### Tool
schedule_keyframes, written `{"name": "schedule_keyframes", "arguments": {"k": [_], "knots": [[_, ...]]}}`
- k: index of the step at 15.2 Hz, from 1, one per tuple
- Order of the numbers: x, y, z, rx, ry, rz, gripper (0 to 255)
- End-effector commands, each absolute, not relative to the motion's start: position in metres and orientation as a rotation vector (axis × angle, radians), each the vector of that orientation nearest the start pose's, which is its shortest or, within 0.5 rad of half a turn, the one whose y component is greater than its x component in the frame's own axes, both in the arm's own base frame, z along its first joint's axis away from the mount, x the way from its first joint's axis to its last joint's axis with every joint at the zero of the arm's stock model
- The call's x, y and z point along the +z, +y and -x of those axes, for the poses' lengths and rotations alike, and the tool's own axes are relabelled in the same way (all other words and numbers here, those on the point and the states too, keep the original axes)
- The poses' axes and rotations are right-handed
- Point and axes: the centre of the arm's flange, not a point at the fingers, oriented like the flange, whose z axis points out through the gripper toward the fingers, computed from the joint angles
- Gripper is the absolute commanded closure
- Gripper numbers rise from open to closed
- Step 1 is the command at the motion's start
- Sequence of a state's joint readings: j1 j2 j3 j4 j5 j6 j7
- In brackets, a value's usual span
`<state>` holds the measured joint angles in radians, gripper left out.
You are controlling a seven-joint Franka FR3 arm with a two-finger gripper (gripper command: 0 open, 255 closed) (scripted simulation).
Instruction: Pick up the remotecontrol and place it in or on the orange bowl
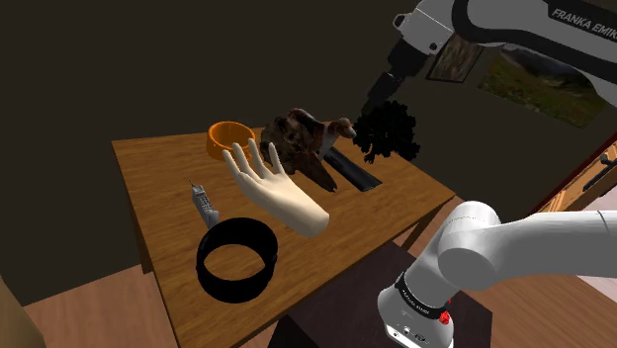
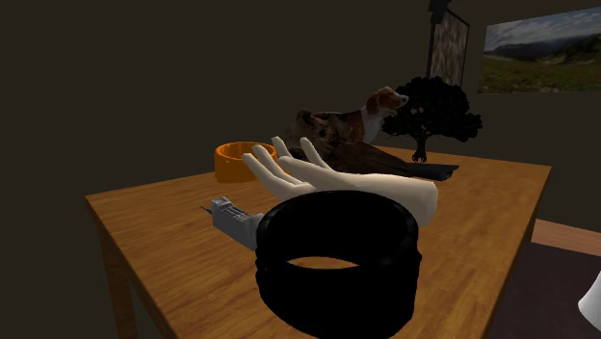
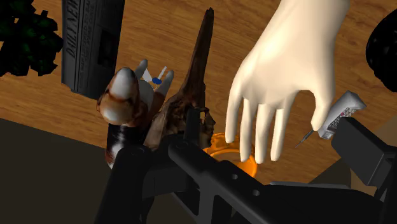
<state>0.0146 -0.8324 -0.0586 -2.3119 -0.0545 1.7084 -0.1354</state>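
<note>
Lettering on the white arm [image 1: 514, 25] reads "FRANKA EMIK", the rest cut off at the picture's edge. Pale lettering also runs along one side of a black slab [image 3: 92, 44], and it starts "DAILY NEW".

Gripper [image 1: 379, 99]: hangs high over the wooden table [image 1: 158, 168], clear of everything on it. Fingers [image 3: 362, 153] stand wide apart. They hold nothing and touch nothing.

Remote control [image 3: 340, 114]: grey, small buttons, thin antenna at one end. It lies flat on the wood well below the jaws. From the wrist it shows just beside the finger nearer the black ring [image 1: 235, 259], apart from it. In the second exterior view the ring hides the remote's near end.

Orange bowl [image 1: 230, 138]: on the table, well apart from the remote. From the wrist it shows low between the two fingers, partly covered by the gripper's own body.

In the way: a pale mannequin hand [image 1: 272, 188] lies on the table between bowl and remote, its spread fingertips close to the bowl's rim. It sits under the open jaws.

Other things: a brown-and-white dog figurine [image 3: 121, 102] is toward the other finger. A black tree [image 1: 388, 131] stands under the gripper, with the slab beside it. A landscape picture [image 2: 544, 48] hangs on the wall.
</note>
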Motion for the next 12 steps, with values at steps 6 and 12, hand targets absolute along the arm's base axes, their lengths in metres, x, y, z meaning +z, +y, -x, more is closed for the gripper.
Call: {"name": "schedule_keyframes", "arguments": {"k": [6,12], "knots": [[0.602,0.015,-0.345,-0.341,-0.163,3.150,0],[0.557,0.063,-0.390,-0.321,-0.156,3.155,0]]}}
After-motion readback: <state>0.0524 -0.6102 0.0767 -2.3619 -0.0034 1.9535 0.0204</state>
